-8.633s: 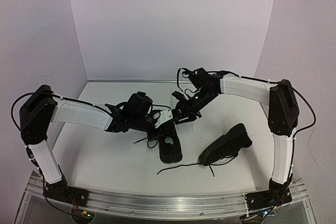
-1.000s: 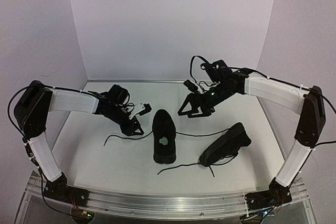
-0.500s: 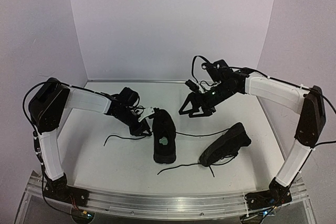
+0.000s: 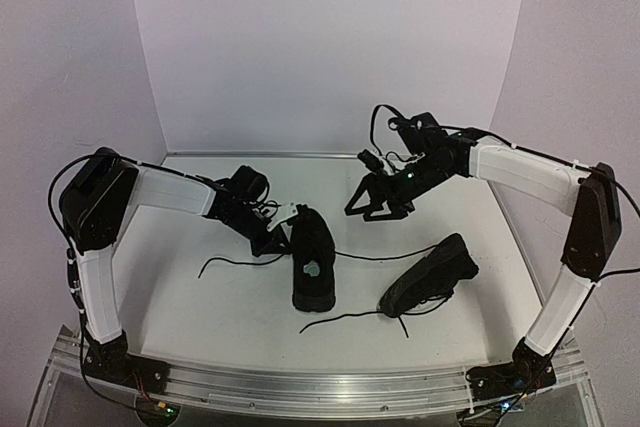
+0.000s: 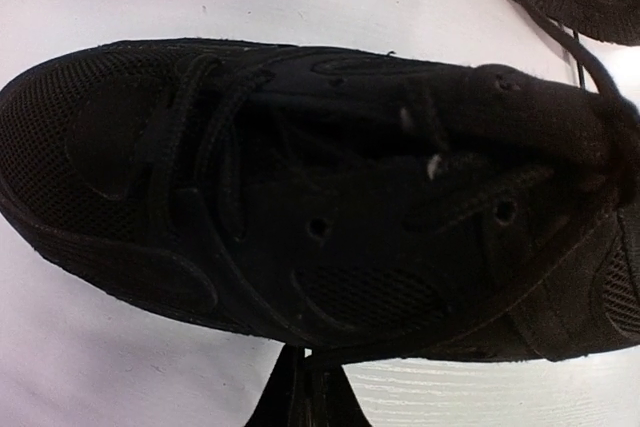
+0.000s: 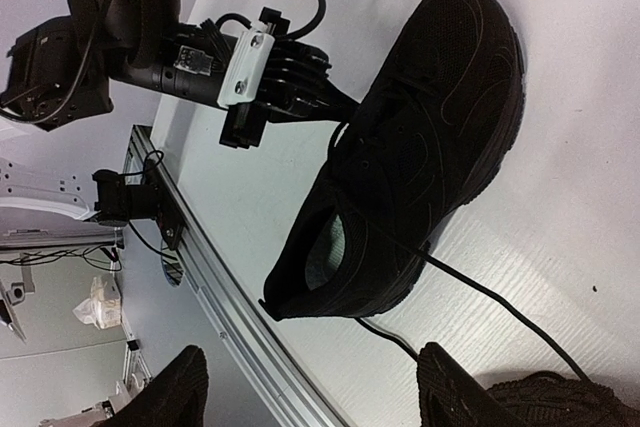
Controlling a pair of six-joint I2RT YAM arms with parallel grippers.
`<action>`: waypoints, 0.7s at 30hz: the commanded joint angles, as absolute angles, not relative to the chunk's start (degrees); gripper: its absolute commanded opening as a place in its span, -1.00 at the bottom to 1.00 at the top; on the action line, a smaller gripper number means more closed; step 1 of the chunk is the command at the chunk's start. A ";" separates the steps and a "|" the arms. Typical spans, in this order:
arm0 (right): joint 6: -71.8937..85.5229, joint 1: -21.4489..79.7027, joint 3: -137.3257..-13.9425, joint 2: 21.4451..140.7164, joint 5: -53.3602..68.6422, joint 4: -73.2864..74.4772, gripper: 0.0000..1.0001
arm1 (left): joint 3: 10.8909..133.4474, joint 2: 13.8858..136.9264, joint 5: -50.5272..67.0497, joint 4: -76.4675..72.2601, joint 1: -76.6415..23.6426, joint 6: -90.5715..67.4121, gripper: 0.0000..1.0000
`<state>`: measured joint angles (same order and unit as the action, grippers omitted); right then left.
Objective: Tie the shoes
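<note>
Black on black, so lace detail is poor. Upright in the middle of the surface (image 4: 190, 297) is the centre shoe (image 4: 312, 259), toe to the far side, opening toward the near edge. Just right of it the second shoe (image 4: 432, 275) lies tipped on its side, sole facing the first.

Low at the upright one's left flank sits the left gripper (image 4: 283, 240), fingers (image 5: 305, 399) clenched flat together. A loose lace (image 4: 232, 262) trails across the surface from that spot. Likely a pinch on it to pull slack, but I can't confirm it's caught.

Hovering above the far side is the right gripper (image 6: 315, 352), fingers released wide, nothing between them. Probably parked clear to go for the other lace (image 4: 385, 255). No knot yet.
</note>
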<state>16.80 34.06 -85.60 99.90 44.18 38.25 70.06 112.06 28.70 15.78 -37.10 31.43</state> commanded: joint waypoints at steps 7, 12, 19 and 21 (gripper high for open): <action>17.26 33.57 -89.70 103.41 44.88 38.27 0.09 | 69.18 99.41 31.38 17.75 -37.94 27.10 -1.00; 17.50 33.58 -92.15 105.55 45.75 38.13 -0.07 | 70.66 99.50 32.02 17.53 -39.13 25.79 -1.00; 19.19 33.81 -94.97 108.28 48.42 36.95 -0.21 | 71.68 99.23 32.36 13.89 -39.77 22.79 -1.00; 19.41 34.07 -95.54 108.68 49.42 36.54 -0.22 | 72.03 98.94 32.07 13.46 -39.91 22.30 -1.00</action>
<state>18.55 33.78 -92.41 107.53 46.51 38.17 69.63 100.27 31.38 16.50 -39.60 24.38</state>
